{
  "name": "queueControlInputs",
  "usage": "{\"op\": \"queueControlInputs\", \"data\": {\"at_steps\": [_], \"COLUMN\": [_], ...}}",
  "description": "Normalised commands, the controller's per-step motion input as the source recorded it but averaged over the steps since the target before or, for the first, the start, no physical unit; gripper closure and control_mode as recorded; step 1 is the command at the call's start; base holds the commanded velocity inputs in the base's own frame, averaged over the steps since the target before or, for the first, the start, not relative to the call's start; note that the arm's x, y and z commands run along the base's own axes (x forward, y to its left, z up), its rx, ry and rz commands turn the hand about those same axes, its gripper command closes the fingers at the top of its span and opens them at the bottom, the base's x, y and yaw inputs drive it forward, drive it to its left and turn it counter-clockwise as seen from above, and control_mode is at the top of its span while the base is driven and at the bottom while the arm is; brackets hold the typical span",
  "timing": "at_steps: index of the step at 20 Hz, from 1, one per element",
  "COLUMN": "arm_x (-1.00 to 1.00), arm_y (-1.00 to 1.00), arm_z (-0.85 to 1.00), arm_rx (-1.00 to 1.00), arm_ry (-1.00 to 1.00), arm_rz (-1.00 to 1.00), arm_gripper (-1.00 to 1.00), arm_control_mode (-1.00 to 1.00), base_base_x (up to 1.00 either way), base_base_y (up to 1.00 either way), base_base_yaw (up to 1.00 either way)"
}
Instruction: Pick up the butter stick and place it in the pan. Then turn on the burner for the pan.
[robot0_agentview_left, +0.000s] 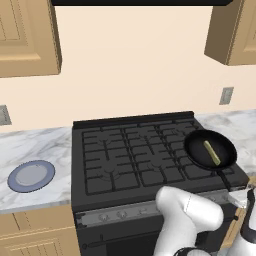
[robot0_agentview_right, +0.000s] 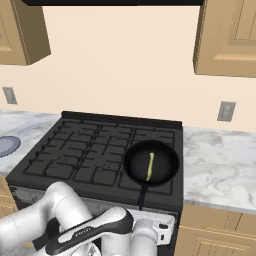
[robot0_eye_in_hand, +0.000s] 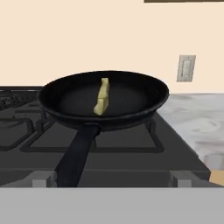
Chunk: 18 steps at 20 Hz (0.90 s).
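Observation:
The butter stick (robot0_agentview_left: 212, 152) (robot0_agentview_right: 150, 166) (robot0_eye_in_hand: 102, 97), a thin yellow-olive bar, lies inside the pan (robot0_agentview_left: 197, 150) (robot0_agentview_right: 163, 161) (robot0_eye_in_hand: 127, 94). This round black pan rests on the front right burner (robot0_eye_in_hand: 144, 132) of the black stovetop (robot0_agentview_left: 125, 150), its straight handle (robot0_eye_in_hand: 78, 153) pointing toward the stove's front edge. My gripper (robot0_agentview_left: 240, 198) hangs low in front of the stove, just before the end of the handle, and holds nothing. The hand view looks level over the front edge at the pan from close by.
A blue-grey plate (robot0_agentview_left: 31, 176) (robot0_agentview_right: 5, 145) sits on the marble counter left of the stove. Knobs (robot0_agentview_left: 121, 214) line the stove's front panel. Marble counter (robot0_agentview_right: 220, 160) extends to the right, with a wall outlet (robot0_eye_in_hand: 186, 68) above it. Wooden cabinets hang overhead.

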Motion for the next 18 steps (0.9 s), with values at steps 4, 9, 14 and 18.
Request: {"op": "queueControlInputs", "data": {"at_steps": [4, 9, 14, 18], "arm_x": [-0.21, -0.39, -0.3, -0.03], "arm_y": [-0.02, -0.06, -0.01, 0.0], "arm_z": [0.02, 0.34, -0.01, -0.21], "arm_rx": [0.03, 0.05, 0.01, 0.0], "arm_ry": [-0.16, -0.17, -0.1, -0.07], "arm_rz": [0.0, 0.0, 0.0, 0.0], "arm_gripper": [-1.0, -1.0, -1.0, -1.0], "arm_control_mode": [-1.0, -1.0, -1.0, -1.0], "base_base_x": [0.0, 0.0, 0.0, 0.0], "base_base_y": [0.0, 0.0, 0.0, 0.0], "base_base_yaw": [0.0, 0.0, 0.0, 0.0]}}
